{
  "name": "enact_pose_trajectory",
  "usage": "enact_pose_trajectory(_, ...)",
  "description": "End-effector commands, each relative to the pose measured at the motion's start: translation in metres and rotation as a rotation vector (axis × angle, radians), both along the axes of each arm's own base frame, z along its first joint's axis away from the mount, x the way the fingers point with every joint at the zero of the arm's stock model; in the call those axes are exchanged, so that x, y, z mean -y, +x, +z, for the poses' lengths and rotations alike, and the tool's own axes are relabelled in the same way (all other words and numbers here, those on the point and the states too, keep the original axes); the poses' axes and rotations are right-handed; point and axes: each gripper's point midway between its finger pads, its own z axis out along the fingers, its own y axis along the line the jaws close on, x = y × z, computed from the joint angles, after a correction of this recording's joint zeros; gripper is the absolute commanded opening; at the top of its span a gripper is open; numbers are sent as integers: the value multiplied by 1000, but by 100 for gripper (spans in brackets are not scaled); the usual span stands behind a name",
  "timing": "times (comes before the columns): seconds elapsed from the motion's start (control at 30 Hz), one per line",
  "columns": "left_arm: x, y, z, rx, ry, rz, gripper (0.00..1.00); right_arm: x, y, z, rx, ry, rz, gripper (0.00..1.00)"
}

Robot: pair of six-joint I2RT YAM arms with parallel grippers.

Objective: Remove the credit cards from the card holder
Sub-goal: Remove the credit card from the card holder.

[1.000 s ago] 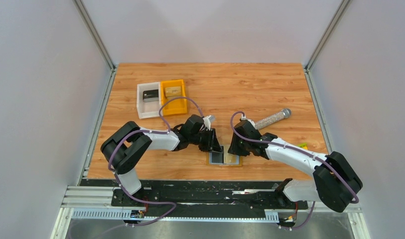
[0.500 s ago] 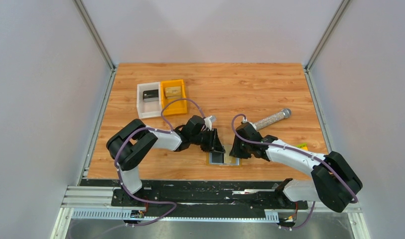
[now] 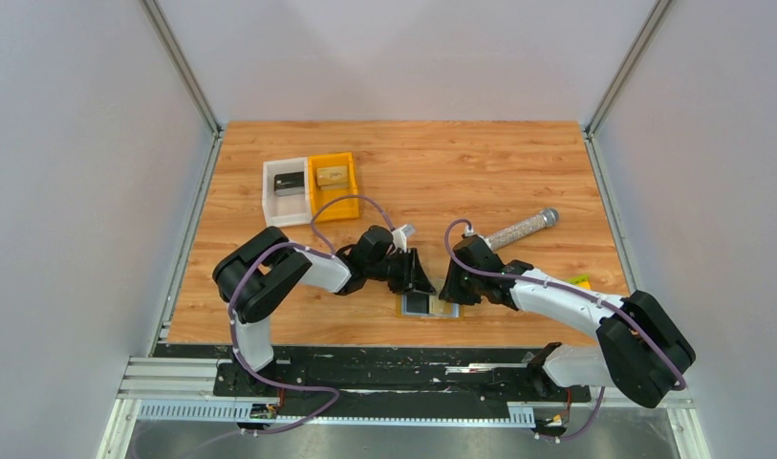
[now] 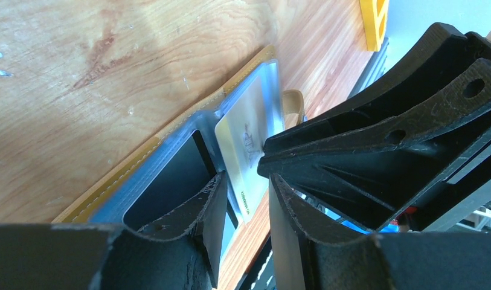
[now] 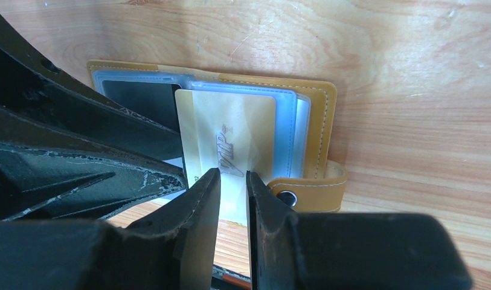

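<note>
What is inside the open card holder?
In the card holder: a cream card partly out of the right sleeve, a dark card in the left. The right end effector covers the cream one's lower edge.

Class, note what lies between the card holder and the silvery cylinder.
The right gripper lies there, reaching down to the card holder, with the silvery cylinder behind it; the top view shows this.
</note>
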Motion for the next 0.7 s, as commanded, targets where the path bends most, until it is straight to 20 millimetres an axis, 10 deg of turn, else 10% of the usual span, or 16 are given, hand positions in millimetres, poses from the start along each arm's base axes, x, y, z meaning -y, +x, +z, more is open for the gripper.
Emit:
enact_pose_trajectory(0.0,6,-2,2,-5,-45,-1,40,-2,3,-1,4,22,-11,23)
enact_pose_trajectory(0.67,9,-1,3,-32,-87,27,11,0,2,-1,3,33,-14,23)
